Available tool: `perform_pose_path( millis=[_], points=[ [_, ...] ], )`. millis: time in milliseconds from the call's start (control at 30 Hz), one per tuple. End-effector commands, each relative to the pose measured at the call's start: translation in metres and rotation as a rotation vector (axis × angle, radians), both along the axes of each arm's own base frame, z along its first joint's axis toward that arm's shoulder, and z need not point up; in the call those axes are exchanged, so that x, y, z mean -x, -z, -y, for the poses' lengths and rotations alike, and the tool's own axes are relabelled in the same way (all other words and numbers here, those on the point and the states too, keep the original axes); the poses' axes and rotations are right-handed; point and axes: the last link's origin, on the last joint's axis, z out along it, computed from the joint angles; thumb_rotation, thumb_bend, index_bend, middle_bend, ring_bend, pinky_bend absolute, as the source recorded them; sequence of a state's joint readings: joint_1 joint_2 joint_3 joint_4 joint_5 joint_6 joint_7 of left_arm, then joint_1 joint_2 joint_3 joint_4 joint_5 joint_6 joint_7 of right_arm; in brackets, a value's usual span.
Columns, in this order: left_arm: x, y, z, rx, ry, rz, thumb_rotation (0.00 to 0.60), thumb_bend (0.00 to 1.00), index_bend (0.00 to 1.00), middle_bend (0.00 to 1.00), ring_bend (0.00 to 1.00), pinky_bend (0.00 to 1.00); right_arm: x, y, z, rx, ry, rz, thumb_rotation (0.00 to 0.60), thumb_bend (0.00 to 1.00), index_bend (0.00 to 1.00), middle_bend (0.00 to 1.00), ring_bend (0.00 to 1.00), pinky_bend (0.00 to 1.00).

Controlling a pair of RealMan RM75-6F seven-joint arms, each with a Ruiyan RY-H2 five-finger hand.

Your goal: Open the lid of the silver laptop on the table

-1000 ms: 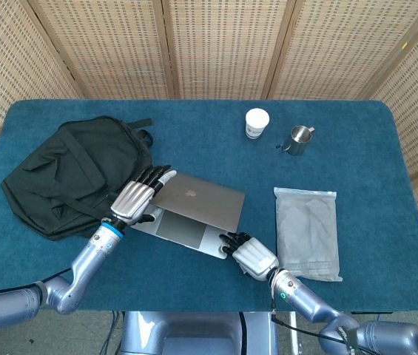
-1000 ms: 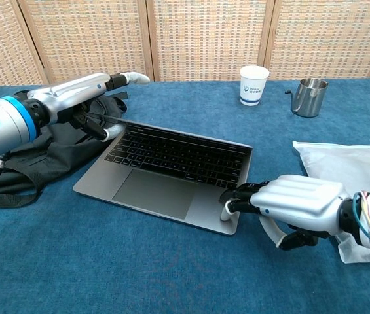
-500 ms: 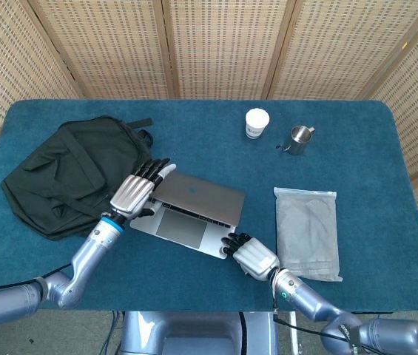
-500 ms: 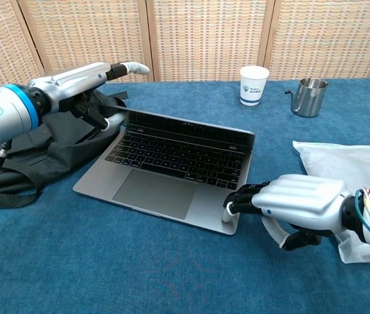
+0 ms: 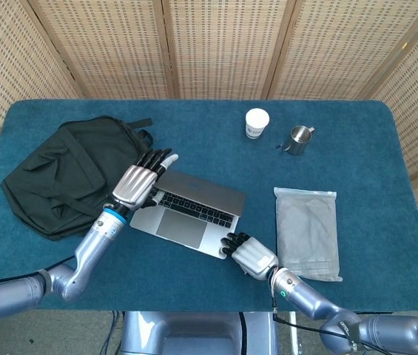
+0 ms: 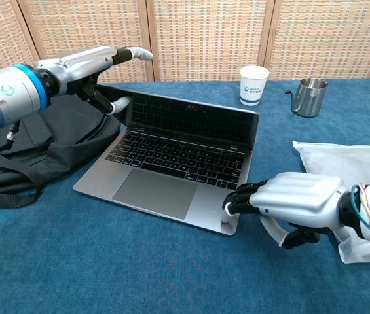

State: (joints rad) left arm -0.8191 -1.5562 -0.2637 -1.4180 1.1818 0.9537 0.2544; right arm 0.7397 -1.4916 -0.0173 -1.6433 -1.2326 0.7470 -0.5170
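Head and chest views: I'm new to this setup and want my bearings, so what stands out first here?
The silver laptop at the middle of the blue table stands out, its lid partly raised by the left hand at the lid's top corner, while the right hand presses the base's near corner. A black backpack lies at the left.

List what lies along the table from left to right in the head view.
Black fabric backpack → left hand → silver laptop → right hand → grey plastic-wrapped packet.
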Motion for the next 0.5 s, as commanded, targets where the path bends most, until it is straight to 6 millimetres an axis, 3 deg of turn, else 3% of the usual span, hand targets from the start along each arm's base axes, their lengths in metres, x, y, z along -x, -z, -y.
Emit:
perform_pose_path(
  millis=[33,500],
  points=[
    [-0.006,-0.003,-0.009,-0.018,-0.005,-0.018,0.6,0.53,0.0,0.0,0.0,0.0,-0.001,0.0,0.0,-0.002,-0.001,-0.003,0.6,1.0,0.17,0.16,0.0,0.15],
    [-0.027,-0.007,-0.044,-0.095,-0.051,-0.073,0.6,0.53,0.0,0.0,0.0,0.0,-0.004,-0.001,0.002,-0.012,-0.012,-0.011,0.6,1.0,0.17,0.16,0.0,0.15]
  ],
)
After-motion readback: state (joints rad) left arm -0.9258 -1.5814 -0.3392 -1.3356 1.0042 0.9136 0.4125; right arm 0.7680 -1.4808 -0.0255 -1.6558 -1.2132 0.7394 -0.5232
